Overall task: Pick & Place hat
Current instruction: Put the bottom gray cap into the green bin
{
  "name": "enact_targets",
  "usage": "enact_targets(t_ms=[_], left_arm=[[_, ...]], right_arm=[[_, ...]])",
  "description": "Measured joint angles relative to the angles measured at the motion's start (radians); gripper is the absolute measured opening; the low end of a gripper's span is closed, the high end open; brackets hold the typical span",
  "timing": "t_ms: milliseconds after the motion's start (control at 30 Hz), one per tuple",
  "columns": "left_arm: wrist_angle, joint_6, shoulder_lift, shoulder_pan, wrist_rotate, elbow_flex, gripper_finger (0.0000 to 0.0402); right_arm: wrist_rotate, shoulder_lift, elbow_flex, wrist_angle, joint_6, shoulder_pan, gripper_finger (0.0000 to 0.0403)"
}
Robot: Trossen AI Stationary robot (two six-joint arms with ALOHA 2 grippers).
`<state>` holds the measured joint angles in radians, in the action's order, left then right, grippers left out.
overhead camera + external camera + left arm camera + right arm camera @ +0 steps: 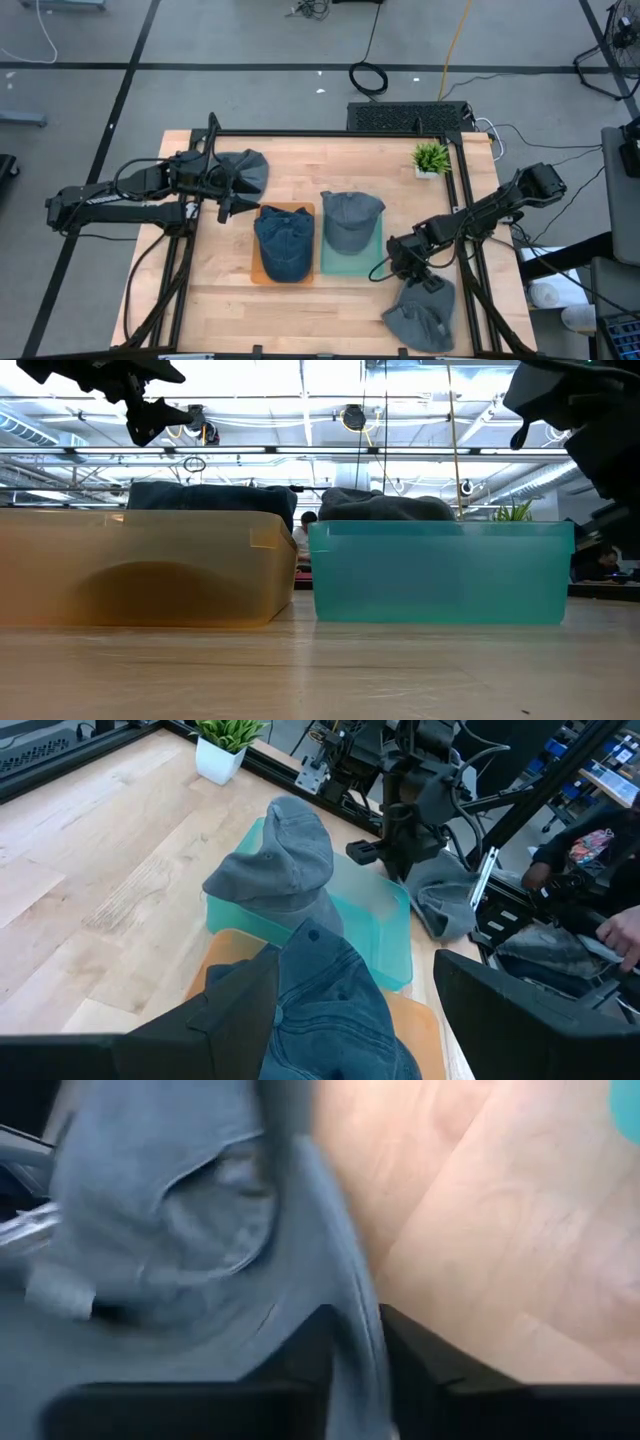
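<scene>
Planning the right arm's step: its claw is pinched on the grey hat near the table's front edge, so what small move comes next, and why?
Probably lift straight up a little. The right claw has the grey hat brim pinched between its fingers, but the hat lies on the table, and the teal bin beside it has walls to clear.

Grey floor [240, 40] surrounds the wooden table [230, 300], crossed by dark tape lines. Beyond the table's far edge, a black coiled cable [368, 76] lies beside a yellow cord [455, 45]. Overhead, bright ceiling lights [300, 380] glare through steel trusses (busy up there). A potted plant [431, 158] sits on the table's far corner.
</scene>
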<state>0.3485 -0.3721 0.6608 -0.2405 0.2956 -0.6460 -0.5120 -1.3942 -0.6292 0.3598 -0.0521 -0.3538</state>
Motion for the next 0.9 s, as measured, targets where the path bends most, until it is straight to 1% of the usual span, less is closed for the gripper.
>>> enact_targets(t_ms=[67,100,167,333,467,667,900], left_arm=[[0.0,0.0,0.0,0.0,0.0,0.0,0.0271],[0.0,0.0,0.0,0.0,-0.001,0.0,0.0271],[0.0,0.0,0.0,0.0,-0.001,0.0,0.0271],[-0.001,-0.001,0.0,0.0,-0.001,0.0,0.0271],[-0.002,-0.001,0.0,0.0,-0.009,0.0,0.0271],[-0.009,0.008,0.0,0.0,-0.01,0.0,0.0271],[-0.018,0.003,0.0,-0.001,-0.023,0.0,0.0271]], right_arm=[[-0.037,0.001,-0.001,0.017,-0.008,0.001,0.0019],[-0.055,0.002,-0.002,0.027,-0.02,0.001,0.0012],[-0.073,0.001,-0.002,0.044,-0.028,-0.004,0.0012],[-0.076,0.004,-0.002,0.076,-0.02,-0.021,0.0004],[-0.063,0.046,-0.002,0.151,0.019,-0.027,0.0003],[0.018,0.171,0.0,0.181,0.067,-0.028,0.0002],[0.14,0.366,0.0,0.18,0.093,-0.028,0.0001]])
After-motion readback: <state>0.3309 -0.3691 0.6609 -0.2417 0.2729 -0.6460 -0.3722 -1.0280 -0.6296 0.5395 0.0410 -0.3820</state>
